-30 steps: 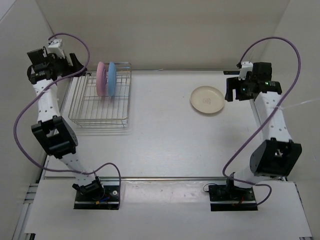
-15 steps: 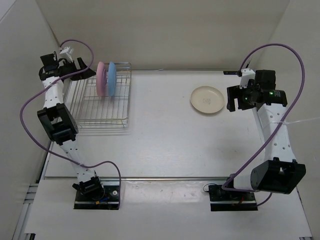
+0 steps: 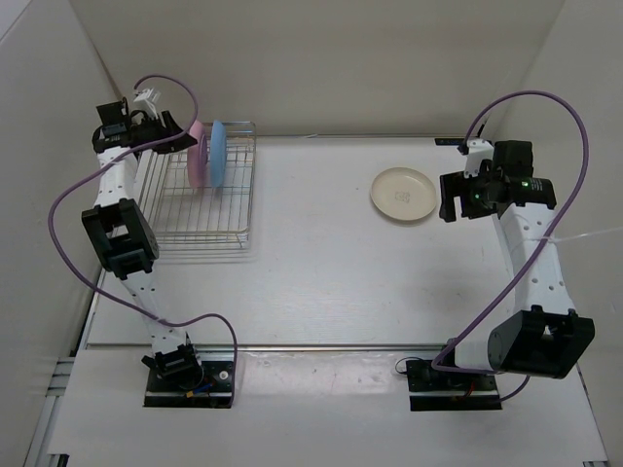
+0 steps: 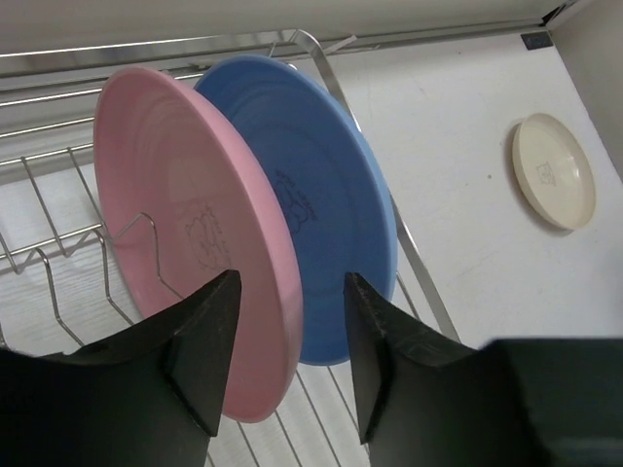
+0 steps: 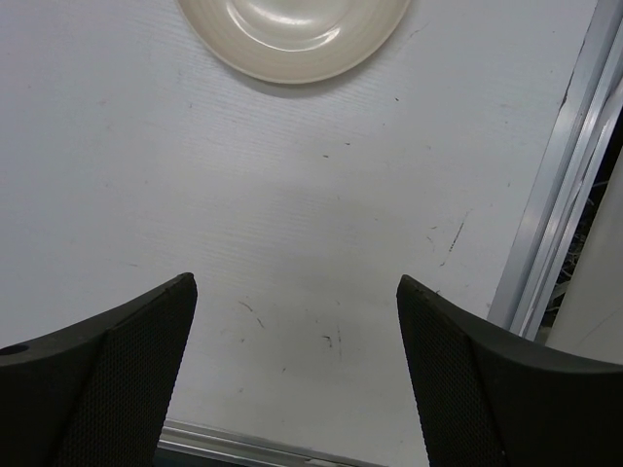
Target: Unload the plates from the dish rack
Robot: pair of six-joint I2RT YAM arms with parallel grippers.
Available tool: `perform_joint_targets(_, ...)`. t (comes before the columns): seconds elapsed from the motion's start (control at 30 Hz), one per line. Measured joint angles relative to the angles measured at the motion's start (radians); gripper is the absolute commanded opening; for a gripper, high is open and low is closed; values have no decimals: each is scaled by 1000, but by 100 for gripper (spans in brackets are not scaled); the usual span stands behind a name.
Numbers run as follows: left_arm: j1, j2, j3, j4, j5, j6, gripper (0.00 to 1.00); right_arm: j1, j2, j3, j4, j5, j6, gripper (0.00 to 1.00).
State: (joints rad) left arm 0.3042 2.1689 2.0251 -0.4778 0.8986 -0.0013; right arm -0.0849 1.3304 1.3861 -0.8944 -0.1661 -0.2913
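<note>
The pink plate (image 3: pixel 198 154) and the light blue plate (image 3: pixel 218 153) stand upright side by side at the back of the wire dish rack (image 3: pixel 195 219). My left gripper (image 3: pixel 180 144) reaches in from the left. In the left wrist view its jaws (image 4: pixel 291 276) straddle the lower rim of the pink plate (image 4: pixel 185 195), with a gap still showing on the side of the blue plate (image 4: pixel 321 185). The cream plate (image 3: pixel 403 194) lies flat on the table at the right. My right gripper (image 3: pixel 450 195) hovers open just beside it, over bare table (image 5: pixel 295 279), the cream plate (image 5: pixel 292 29) ahead of it.
The rack's raised end wire (image 4: pixel 419 263) runs close to the blue plate. White walls enclose the table at the back and both sides. A metal rail (image 5: pixel 555 224) borders the table near my right gripper.
My left arm has swung right from the rack's left corner onto the pink plate, and its jaws have narrowed around the rim. The right arm has shifted a short way.
</note>
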Motion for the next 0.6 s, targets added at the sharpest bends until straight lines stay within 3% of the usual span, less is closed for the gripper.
perform_joint_targets(0.07, 0, 3, -3, 0, -2, 0, 43, 0, -3, -8, 2, -3, 0, 87)
perform_joint_targets(0.23, 0, 20, -5, 0, -6, 1, 39, 0, -4, -15, 4, -9, 4, 87)
perform_joint_targets(0.33, 0, 26, -5, 0, 7, -2, 27, 0, -4, -20, 8, -13, 8, 87)
perform_joint_targets(0.37, 0, 26, -5, 0, 13, -2, 15, 0, -5, -24, 9, -13, 10, 87)
perform_joint_targets(0.4, 0, 26, -5, -1, 19, -7, 11, 0, -5, -29, 11, -12, 11, 87)
perform_joint_targets(0.6, -5, 27, -5, -16, 34, -25, 11, 0, -4, -50, 27, -12, 21, 85)
